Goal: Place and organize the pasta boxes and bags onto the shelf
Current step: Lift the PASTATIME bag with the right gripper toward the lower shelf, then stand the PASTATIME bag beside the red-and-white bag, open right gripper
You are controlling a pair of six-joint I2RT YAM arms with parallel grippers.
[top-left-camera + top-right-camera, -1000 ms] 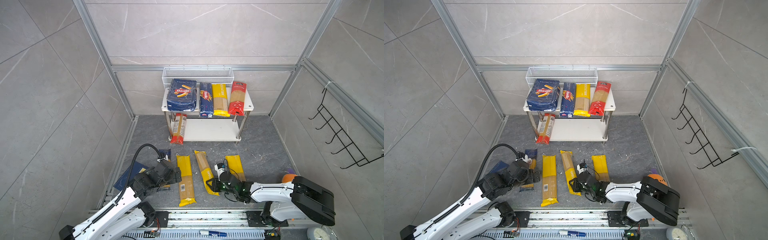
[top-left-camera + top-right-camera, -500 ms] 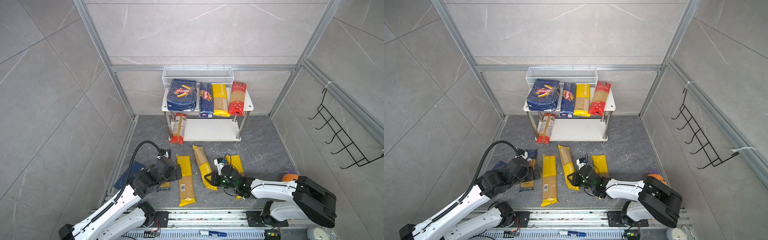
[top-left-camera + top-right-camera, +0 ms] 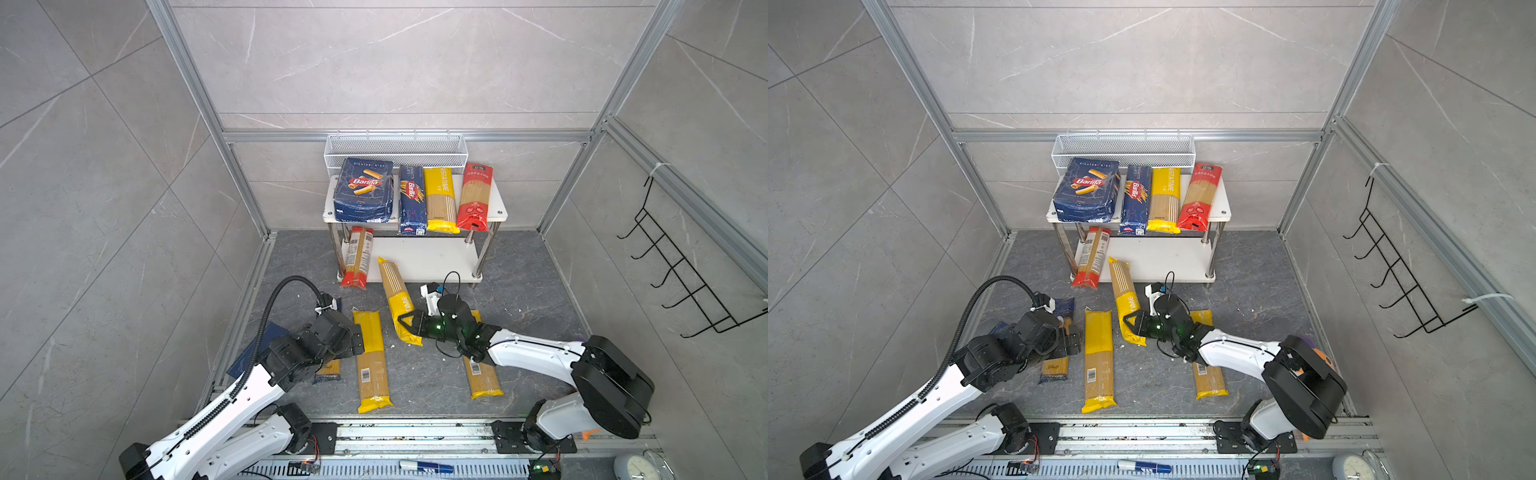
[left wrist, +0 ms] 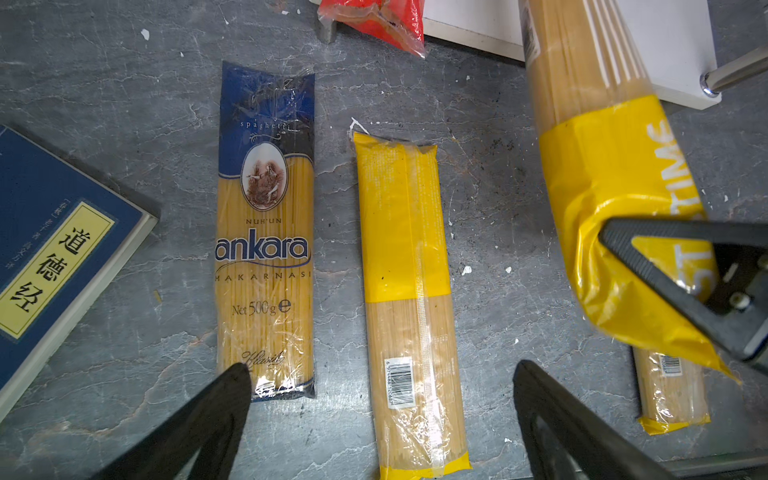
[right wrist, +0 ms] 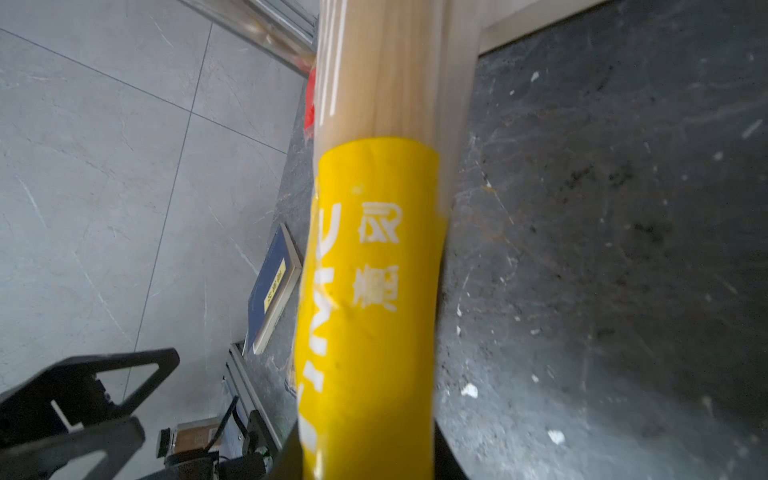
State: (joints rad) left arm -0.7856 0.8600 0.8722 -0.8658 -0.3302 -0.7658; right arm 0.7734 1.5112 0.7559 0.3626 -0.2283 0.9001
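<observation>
The white shelf (image 3: 432, 257) stands at the back. Its top board holds two blue Barilla pasta boxes (image 3: 365, 190), a yellow bag (image 3: 440, 199) and a red bag (image 3: 475, 196). Another red bag (image 3: 358, 257) leans off the lower board's left end. My right gripper (image 3: 409, 328) is shut on the near end of a yellow PASTATIME bag (image 3: 395, 291), whose raised far end reaches the lower board's front edge. The same bag (image 5: 374, 249) fills the right wrist view. My left gripper (image 4: 382, 374) hangs open over the floor. Below it lie the blue ankara bag (image 4: 264, 232) and a yellow bag (image 4: 403, 270).
A blue book (image 4: 54, 257) lies on the floor left of the ankara bag. One more yellow bag (image 3: 482, 374) lies under my right arm. A white wire basket (image 3: 395, 147) sits behind the shelf. A black hook rack (image 3: 681, 266) hangs on the right wall.
My right gripper has carried the yellow bag up and toward the shelf, so its far end now reaches the lower board. The left arm has edged slightly forward, still open.
</observation>
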